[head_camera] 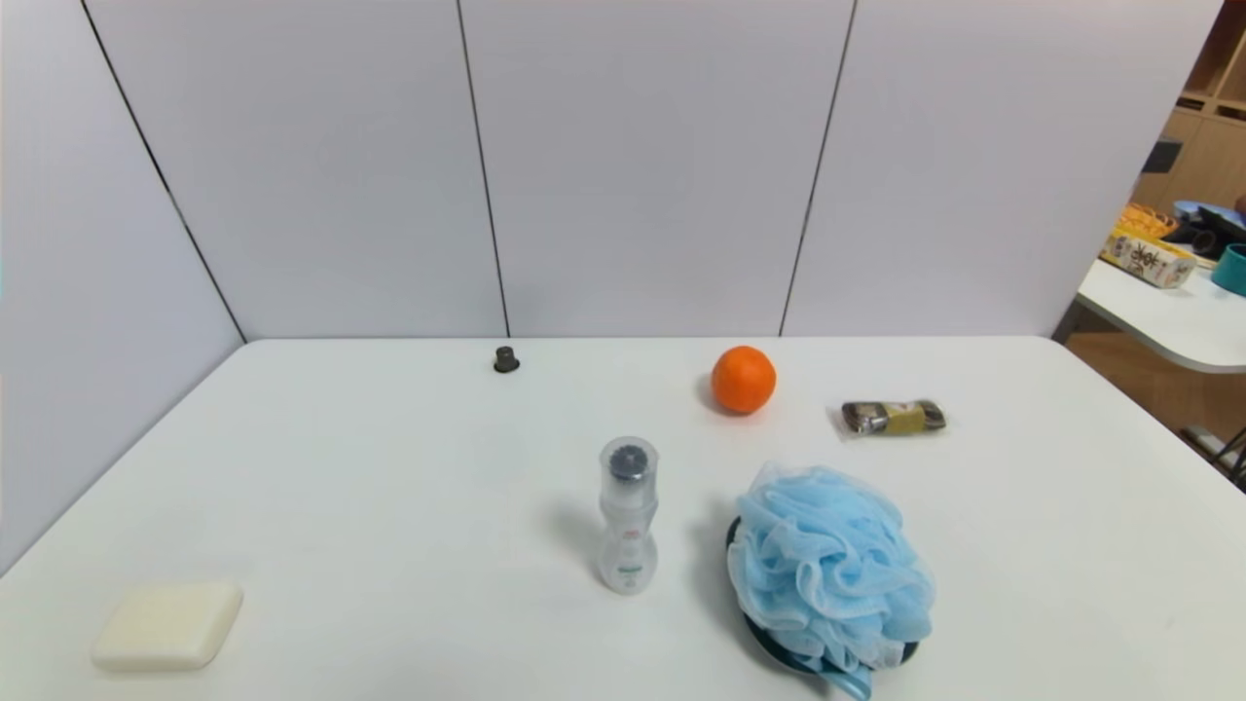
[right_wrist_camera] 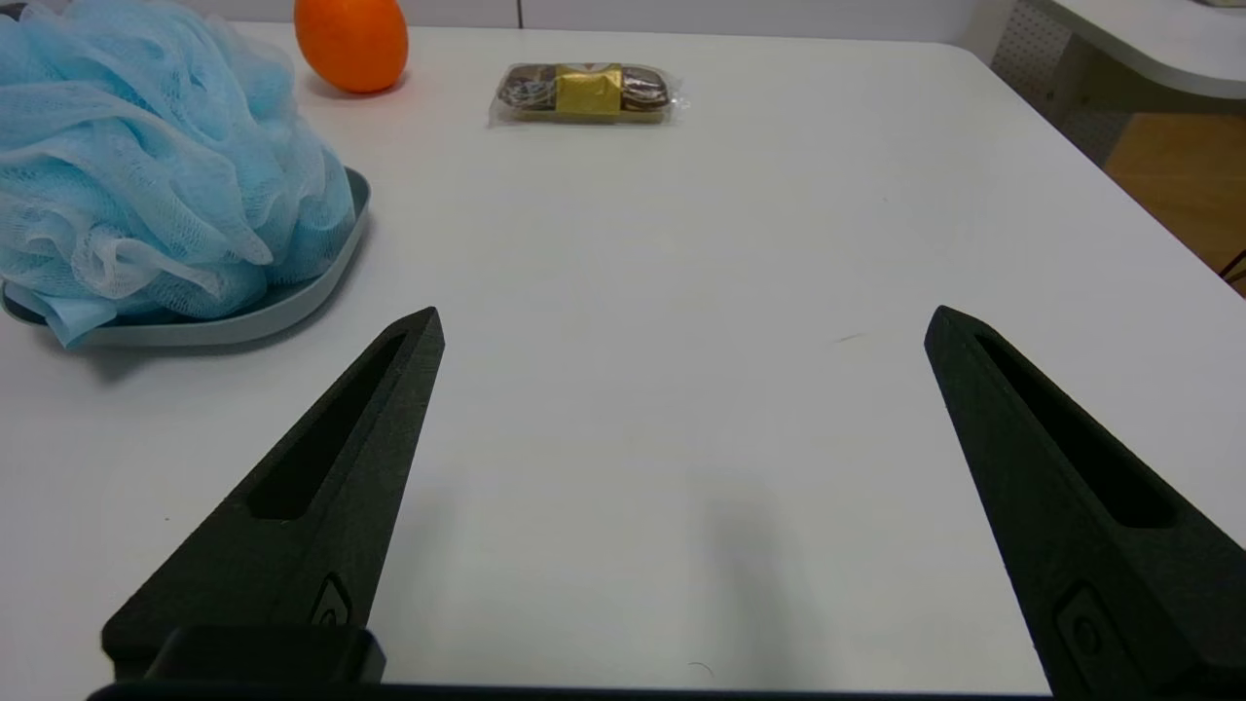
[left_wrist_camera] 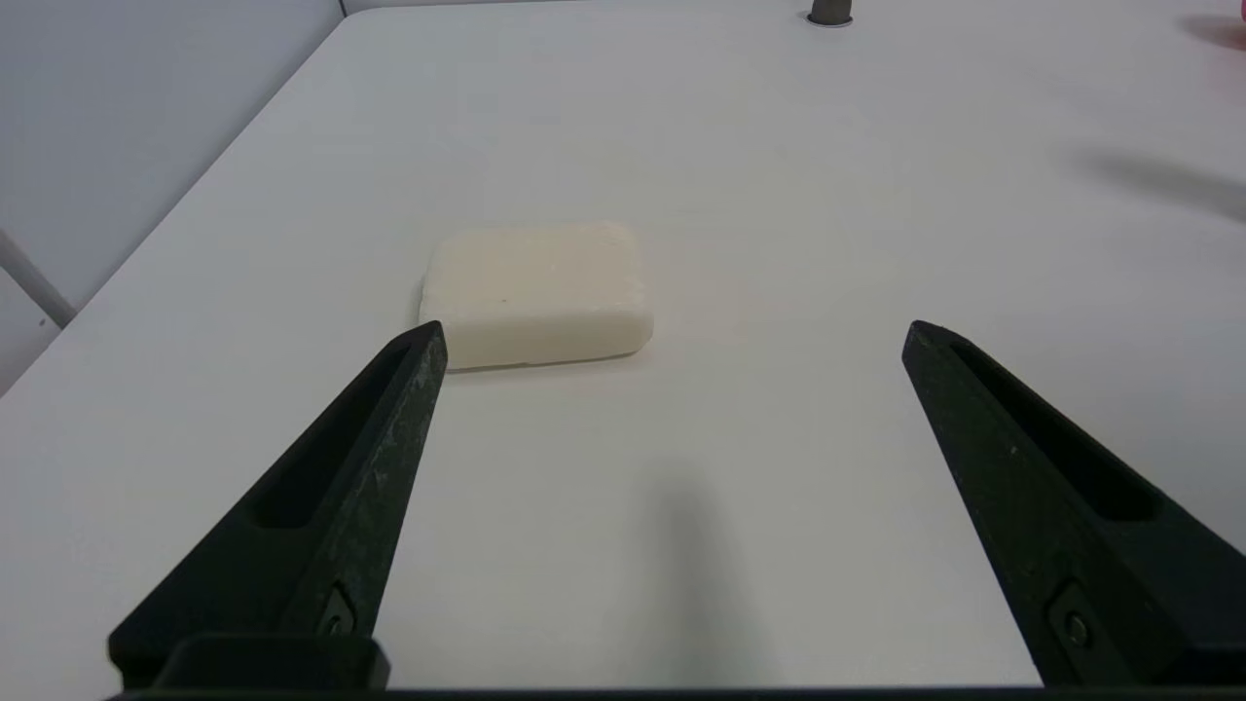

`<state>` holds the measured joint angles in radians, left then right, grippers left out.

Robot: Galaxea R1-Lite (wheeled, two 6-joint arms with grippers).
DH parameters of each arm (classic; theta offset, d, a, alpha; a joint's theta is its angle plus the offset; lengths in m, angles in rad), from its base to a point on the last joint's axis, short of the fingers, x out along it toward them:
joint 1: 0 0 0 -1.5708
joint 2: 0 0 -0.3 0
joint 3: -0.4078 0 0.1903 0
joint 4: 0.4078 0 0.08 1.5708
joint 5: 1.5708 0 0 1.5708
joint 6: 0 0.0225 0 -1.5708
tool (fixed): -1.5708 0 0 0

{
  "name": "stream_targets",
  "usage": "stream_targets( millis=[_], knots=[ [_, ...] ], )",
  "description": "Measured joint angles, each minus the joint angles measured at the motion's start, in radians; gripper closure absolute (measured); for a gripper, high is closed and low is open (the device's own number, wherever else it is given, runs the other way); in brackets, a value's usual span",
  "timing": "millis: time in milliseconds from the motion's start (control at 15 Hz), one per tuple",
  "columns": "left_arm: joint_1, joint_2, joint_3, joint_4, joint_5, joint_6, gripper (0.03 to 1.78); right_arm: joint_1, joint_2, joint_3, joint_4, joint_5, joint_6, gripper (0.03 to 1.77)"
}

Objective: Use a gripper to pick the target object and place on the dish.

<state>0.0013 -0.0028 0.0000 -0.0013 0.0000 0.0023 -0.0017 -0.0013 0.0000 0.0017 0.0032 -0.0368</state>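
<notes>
The fluffy light-blue bath pouf [head_camera: 827,570] rests on the slate-grey dish [head_camera: 732,545], covering nearly all of it; only slivers of the rim show. In the right wrist view the pouf [right_wrist_camera: 146,166] fills the dish [right_wrist_camera: 292,302]. My right gripper [right_wrist_camera: 681,326] hangs open over bare table, apart from the dish, nothing between its fingers. My left gripper [left_wrist_camera: 672,331] is open too, low over the table near the cream soap bar [left_wrist_camera: 535,292]. Neither gripper shows in the head view.
An orange [head_camera: 743,380] and a wrapped snack [head_camera: 893,417] lie behind the dish. A clear bottle [head_camera: 628,516] stands just left of it. The soap bar [head_camera: 167,625] lies front left, a small dark knob [head_camera: 505,359] at the back. The table edge [right_wrist_camera: 1119,185] runs right.
</notes>
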Motion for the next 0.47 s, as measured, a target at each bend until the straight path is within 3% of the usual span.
stream_targets(
  millis=[467],
  knots=[
    [0.000,0.000,0.000,0.000,0.000,0.000,0.12,0.000,0.000,0.000,-0.001,0.007,-0.014,0.09]
  ],
)
